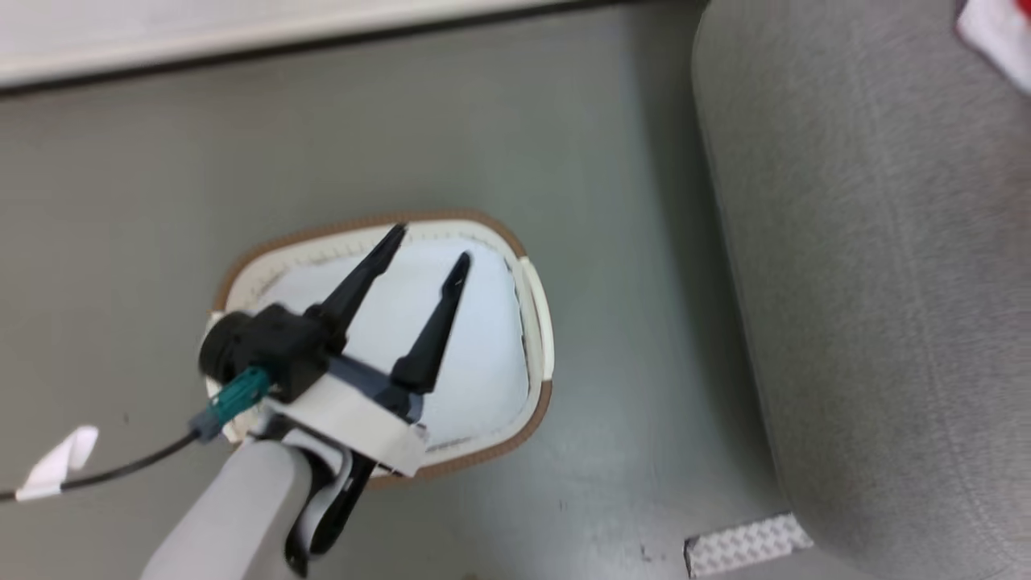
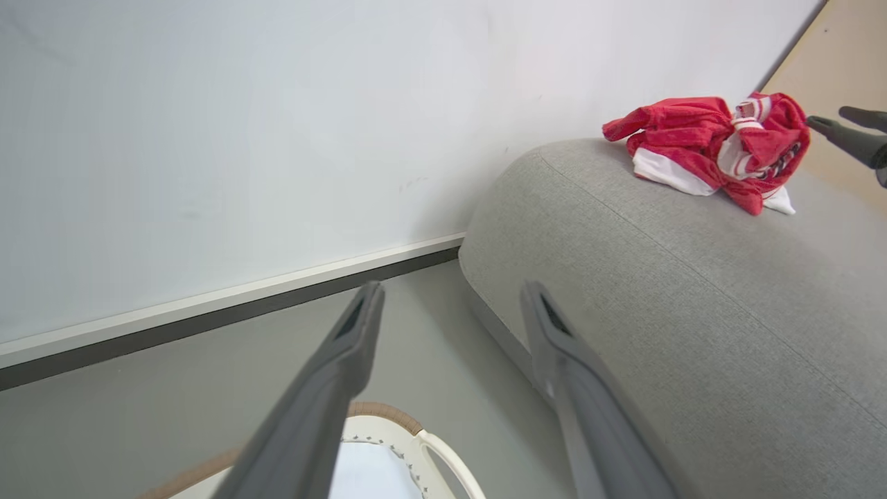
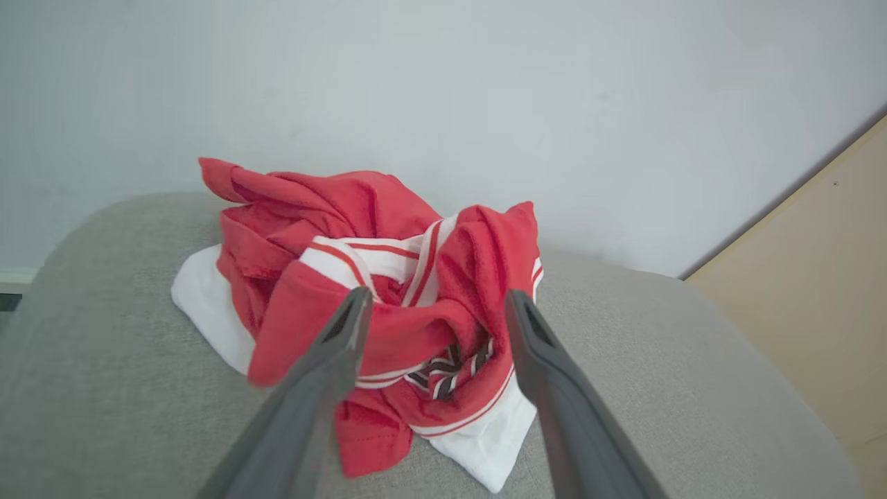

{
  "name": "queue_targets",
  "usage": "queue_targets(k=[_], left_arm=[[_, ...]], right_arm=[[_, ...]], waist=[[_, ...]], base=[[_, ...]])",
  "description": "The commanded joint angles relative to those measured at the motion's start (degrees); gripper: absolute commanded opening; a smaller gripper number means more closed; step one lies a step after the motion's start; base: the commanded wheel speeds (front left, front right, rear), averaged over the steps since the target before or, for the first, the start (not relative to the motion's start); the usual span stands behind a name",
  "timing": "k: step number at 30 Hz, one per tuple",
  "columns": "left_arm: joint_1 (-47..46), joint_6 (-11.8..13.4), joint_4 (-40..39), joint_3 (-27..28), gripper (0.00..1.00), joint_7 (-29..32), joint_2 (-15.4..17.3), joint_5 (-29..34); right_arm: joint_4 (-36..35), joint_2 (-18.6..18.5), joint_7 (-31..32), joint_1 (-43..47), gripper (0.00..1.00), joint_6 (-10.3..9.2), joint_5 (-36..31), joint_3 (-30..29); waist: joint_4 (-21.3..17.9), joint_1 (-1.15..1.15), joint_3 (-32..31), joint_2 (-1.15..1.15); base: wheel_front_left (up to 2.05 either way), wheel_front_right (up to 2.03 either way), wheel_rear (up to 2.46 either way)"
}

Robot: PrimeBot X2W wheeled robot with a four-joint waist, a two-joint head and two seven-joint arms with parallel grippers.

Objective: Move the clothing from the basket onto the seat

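Note:
The clothing, a crumpled red heap with white panels and striped trim, lies on top of the grey seat. My right gripper is open short of it, pointing toward the heap. From the left wrist the clothing rests on the seat, with the right gripper beside it. The cream basket with its brown rim stands on the floor left of the seat. My left gripper hangs open over the basket's pale lining, holding nothing.
A white wall with a dark skirting strip runs behind the basket. A patterned white strip lies on the grey floor by the seat's foot. A cable with a white tag trails at the lower left. A beige panel stands beyond the seat.

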Motion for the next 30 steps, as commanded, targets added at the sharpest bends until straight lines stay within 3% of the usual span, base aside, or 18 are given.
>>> queue_targets(k=[1, 8, 13, 17, 21, 26, 30], left_arm=[[2.41, 0.8, 1.77, 0.76, 1.0, -1.73, 0.16, -0.78], [10.38, 4.14, 9.7, 3.91, 1.0, -5.84, -1.75, -1.63], [16.09, 5.4, 12.64, 7.09, 1.0, -6.22, -2.8, -0.92], [20.83, 5.39, 13.62, 9.92, 1.0, -6.2, -4.17, 1.29], [24.78, 5.16, 13.99, 13.43, 1.0, -6.22, -5.75, 3.73], [28.51, 3.95, 14.53, 17.95, 1.0, -6.23, -7.86, 6.34], [30.03, 2.1, 14.97, 19.66, 1.0, -6.23, -9.03, 7.9]], right_arm=[[-2.2, 0.12, -1.15, 3.36, 1.0, -0.15, 0.71, 1.66], [-10.51, 3.44, -7.59, 15.9, 1.0, -0.15, 2.71, 6.56], [-14.75, 8.84, -10.4, 25.39, 1.0, -0.15, 1.88, 6.67], [-16.96, 13.22, -11.36, 33.51, 1.0, -0.15, -0.13, 7.12], [-18.75, 15.52, -11.36, 40.73, 1.0, -0.15, 2.5, 9.37], [-17.96, 15.66, -11.39, 46.29, 1.0, -0.15, 10.38, 14.02], [-17.19, 15.56, -11.4, 47.97, 1.0, -0.15, 12.65, 16.22]], waist=[[0.09, 0.01, -7.35, 0.0], [3.17, 0.01, -19.33, 0.0], [6.05, 0.01, -25.75, 0.0], [8.36, 0.01, -30.32, 0.0], [10.07, 0.01, -33.36, 0.0], [11.6, 0.01, -35.35, 0.0], [12.04, 0.01, -36.15, 0.0]], base=[[0.0, 0.0, 0.0], [0.0, 0.0, 0.0], [0.0, 0.0, 0.0], [0.0, 0.0, 0.0], [0.0, 0.0, 0.0], [0.0, 0.0, 0.0], [0.0, 0.0, 0.0]])
